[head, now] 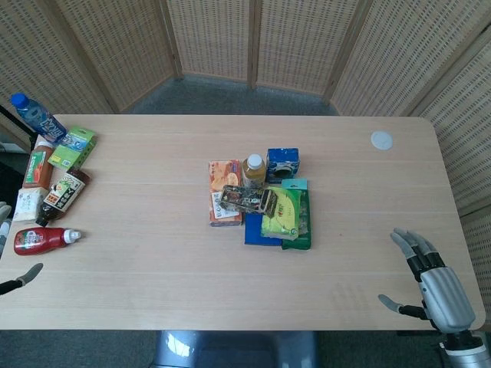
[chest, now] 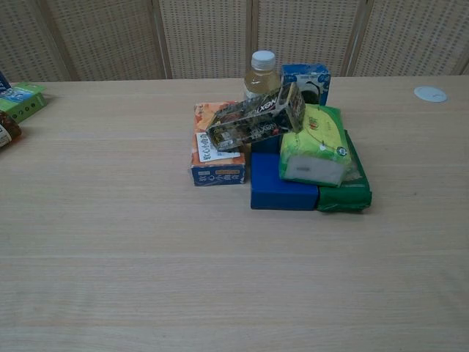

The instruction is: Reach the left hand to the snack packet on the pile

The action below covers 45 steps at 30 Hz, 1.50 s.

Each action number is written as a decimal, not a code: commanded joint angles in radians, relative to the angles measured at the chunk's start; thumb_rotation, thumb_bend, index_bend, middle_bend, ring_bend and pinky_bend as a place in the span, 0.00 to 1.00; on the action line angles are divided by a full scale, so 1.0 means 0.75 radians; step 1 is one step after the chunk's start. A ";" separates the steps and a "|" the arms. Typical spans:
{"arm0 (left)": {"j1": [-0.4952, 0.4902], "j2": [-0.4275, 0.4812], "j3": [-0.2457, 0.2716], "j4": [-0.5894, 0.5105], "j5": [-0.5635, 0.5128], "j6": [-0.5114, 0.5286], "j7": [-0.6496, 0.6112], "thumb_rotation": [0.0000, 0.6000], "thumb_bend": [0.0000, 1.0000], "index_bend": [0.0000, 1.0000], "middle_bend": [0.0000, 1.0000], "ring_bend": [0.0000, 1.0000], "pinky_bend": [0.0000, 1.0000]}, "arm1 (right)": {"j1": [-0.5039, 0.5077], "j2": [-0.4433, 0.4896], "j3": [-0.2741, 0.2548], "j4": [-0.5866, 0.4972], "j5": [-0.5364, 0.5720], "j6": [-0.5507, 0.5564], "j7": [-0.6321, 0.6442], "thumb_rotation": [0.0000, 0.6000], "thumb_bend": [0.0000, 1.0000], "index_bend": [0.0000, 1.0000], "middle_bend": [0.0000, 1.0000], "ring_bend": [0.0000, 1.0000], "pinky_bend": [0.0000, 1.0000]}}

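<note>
A dark, glossy snack packet (head: 248, 199) (chest: 256, 117) lies tilted on top of the pile at the table's middle. It leans across an orange box (head: 225, 192) (chest: 217, 145) and a yellow-green packet (head: 282, 212) (chest: 314, 143). Of my left hand (head: 21, 279) only a fingertip shows, at the head view's lower left edge, far from the pile; how its fingers lie is hidden. My right hand (head: 431, 277) rests at the table's near right corner, fingers spread and holding nothing. The chest view shows neither hand.
The pile also holds a juice bottle (head: 254, 169) (chest: 261, 73), a blue carton (head: 282, 163) (chest: 308, 81), a flat blue box (chest: 282, 191) and a green packet (chest: 349, 183). Bottles and boxes (head: 54, 180) crowd the table's left edge. A white disc (head: 381, 140) lies far right.
</note>
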 commanded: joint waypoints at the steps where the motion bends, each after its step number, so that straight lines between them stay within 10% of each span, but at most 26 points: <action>1: 0.000 -0.001 0.002 0.000 0.001 -0.003 0.002 1.00 0.00 0.00 0.00 0.00 0.00 | 0.000 0.001 0.000 0.000 -0.001 0.001 0.000 0.98 0.00 0.00 0.00 0.00 0.00; 11: -0.052 0.009 -0.014 0.013 -0.045 -0.103 0.010 1.00 0.00 0.00 0.00 0.00 0.00 | -0.002 0.004 0.007 0.003 0.019 0.002 0.010 0.98 0.00 0.00 0.00 0.00 0.00; 19: -0.373 -0.007 -0.124 -0.025 -0.080 -0.507 0.095 1.00 0.00 0.00 0.00 0.00 0.00 | 0.014 -0.012 0.020 0.002 0.052 -0.034 -0.008 0.98 0.00 0.00 0.00 0.00 0.00; 32: -0.925 -0.387 -0.289 0.040 -0.421 -1.070 0.569 1.00 0.00 0.00 0.00 0.00 0.00 | 0.037 0.007 0.044 0.004 0.116 -0.074 0.063 0.97 0.00 0.00 0.00 0.00 0.00; 45: -1.267 -0.734 -0.307 0.188 -0.857 -1.107 1.071 1.00 0.00 0.00 0.00 0.00 0.00 | 0.042 0.055 0.042 0.011 0.105 -0.065 0.192 0.98 0.00 0.00 0.00 0.00 0.00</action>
